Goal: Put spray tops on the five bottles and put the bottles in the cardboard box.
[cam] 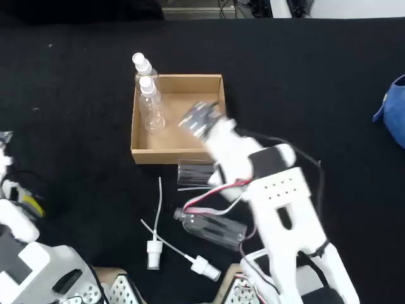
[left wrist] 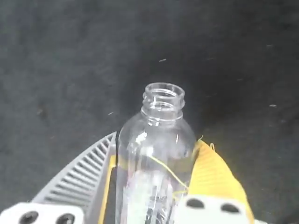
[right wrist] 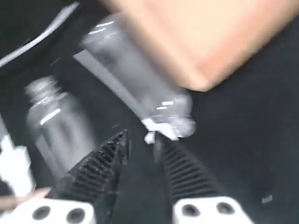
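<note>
Cardboard box (cam: 142, 152) w/ spray-topped bottle (cam: 152, 107) inside, 2nd bottle (cam: 142, 65) at corner.

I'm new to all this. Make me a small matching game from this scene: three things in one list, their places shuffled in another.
Things:
1. bottle with spray top
2. loose spray top
3. topless bottle in the left wrist view

Places:
a. clamped in the left gripper
b. inside the cardboard box
c. lying on the black table

Pairs: 1-b, 2-c, 3-a
</note>
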Robot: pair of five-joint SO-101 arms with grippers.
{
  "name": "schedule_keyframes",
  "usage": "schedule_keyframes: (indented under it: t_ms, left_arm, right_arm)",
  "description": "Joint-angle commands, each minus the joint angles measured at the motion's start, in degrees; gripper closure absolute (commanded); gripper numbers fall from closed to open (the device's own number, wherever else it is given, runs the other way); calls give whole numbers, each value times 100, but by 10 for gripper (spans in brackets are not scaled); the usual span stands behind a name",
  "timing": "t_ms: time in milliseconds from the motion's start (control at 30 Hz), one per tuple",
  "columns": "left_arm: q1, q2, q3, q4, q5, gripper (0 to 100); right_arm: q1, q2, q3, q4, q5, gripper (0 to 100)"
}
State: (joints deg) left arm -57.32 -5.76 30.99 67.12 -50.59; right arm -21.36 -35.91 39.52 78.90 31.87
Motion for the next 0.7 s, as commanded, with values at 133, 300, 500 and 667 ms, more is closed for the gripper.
schedule_keyframes:
  t_ms: [133,300,500,667]
  left_arm:
    - [-831,-53,-127,-123,79,971]
    - [-1402,-53,-567,-123,237,971]
    - [-1719,-44,-725,-123,237,971]
    - [-1692,105,-813,440,246,971]
  right_arm:
    - [-1881,-215,101,-70,1011,825]
    - [-2945,163,127,-132,1037,824]
    - [-3569,1349,57,-651,1169,789]
    - [-3938,1798,57,-862,1732,709]
